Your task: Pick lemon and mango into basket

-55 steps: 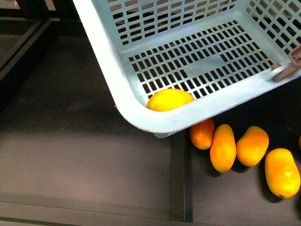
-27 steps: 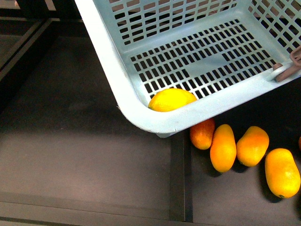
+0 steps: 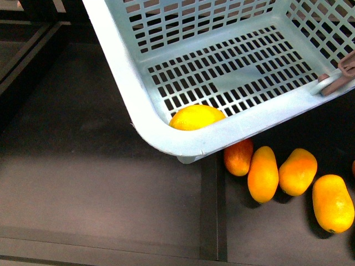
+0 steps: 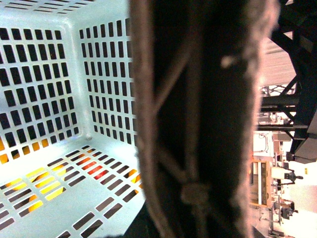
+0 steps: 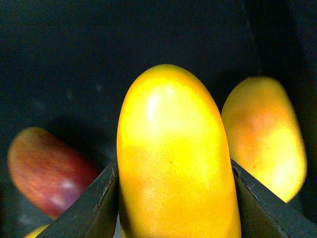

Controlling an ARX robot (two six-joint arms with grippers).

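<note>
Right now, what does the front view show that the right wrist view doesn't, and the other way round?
Only the front view: the basket with the lemon in its near corner, and four mangoes on the dark surface by its near edge. Only the right wrist view: the right gripper, its fingers against both sides of a mango, with a red fruit beside it. Both: orange-yellow mangoes on a dark surface; whether the wrist view's second mango is among the front view's four cannot be told.

Dark matte shelf (image 3: 83,183), black divider strip (image 3: 212,210), black steel framing (image 4: 297,99), bright cluttered workshop (image 4: 277,183) beyond
</note>
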